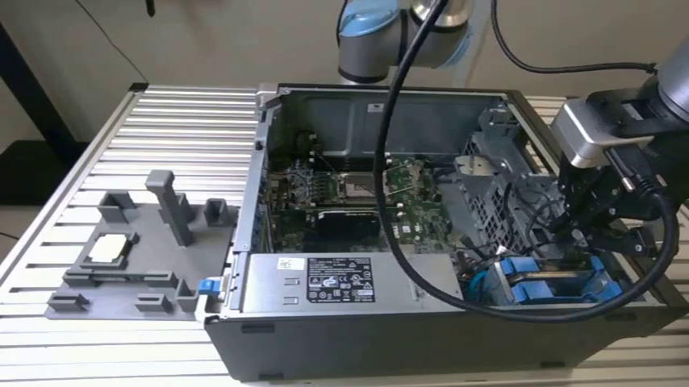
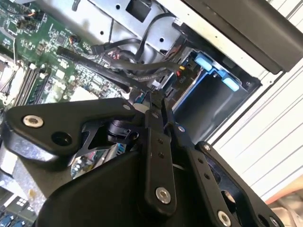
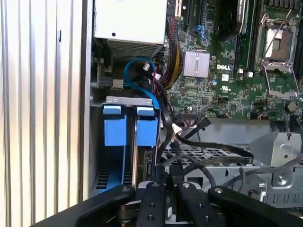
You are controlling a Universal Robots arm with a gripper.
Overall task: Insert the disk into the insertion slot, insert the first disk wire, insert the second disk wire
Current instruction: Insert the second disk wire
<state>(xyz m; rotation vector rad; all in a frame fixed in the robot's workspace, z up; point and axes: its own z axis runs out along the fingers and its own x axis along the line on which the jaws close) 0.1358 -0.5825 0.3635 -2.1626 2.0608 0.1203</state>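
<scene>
Blue-framed disk (image 3: 146, 130) sits seated in the insertion slot (image 3: 116, 101) of the drive cage; the pincer (image 2: 154, 101), fingers nearly together, pinches a black wire (image 2: 118, 71) just beside that cage.

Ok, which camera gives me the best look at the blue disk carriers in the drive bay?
The first wrist view: the blue carriers sit side by side, their front tabs facing the camera and in plain view. The exterior view shows them partly behind a black cable. The second wrist view catches just blue tabs beyond the hand.
</scene>
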